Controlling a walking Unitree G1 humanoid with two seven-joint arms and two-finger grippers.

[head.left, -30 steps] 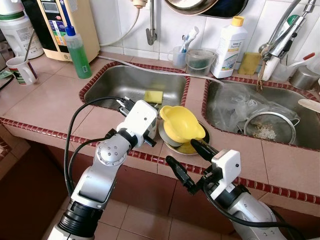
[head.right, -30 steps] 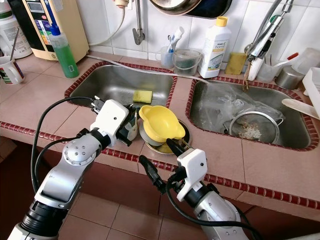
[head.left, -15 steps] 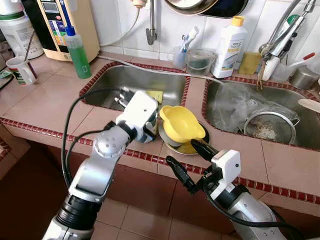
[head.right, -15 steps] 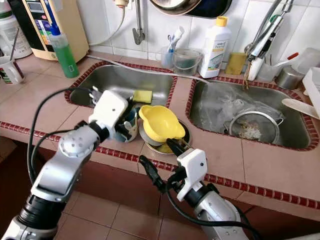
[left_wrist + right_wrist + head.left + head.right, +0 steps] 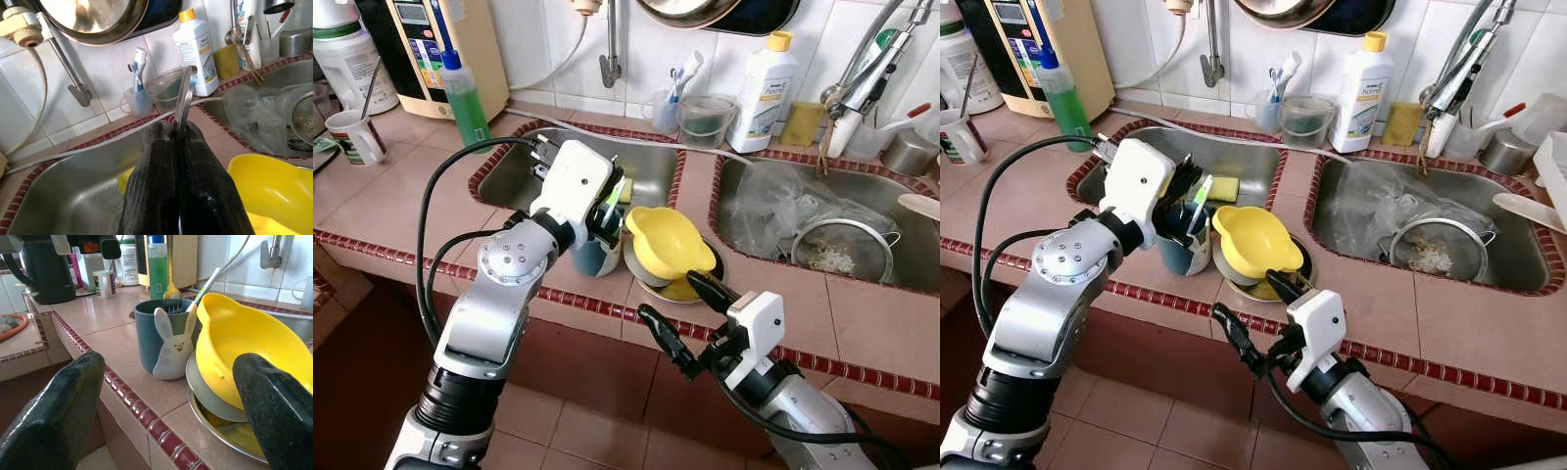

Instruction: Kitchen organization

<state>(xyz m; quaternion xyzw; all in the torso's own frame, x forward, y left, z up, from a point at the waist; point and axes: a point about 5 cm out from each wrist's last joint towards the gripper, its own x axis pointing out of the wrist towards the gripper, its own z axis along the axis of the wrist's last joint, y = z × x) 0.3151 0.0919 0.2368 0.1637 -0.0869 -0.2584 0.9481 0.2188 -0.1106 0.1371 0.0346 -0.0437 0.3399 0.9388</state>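
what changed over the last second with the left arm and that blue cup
The left tool rose from beside the blue rabbit cup to above it, shut on a metal utensil handle standing in the cup. The cup, yellow bowl and open right tool stayed put.

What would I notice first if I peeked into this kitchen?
Probably the bright yellow bowl stacked on plates on the tiled counter between two steel sinks. Right beside it stands a blue cup with a white bunny, where the left claw pinches a metal utensil, while the right claw waits open at the counter's edge.
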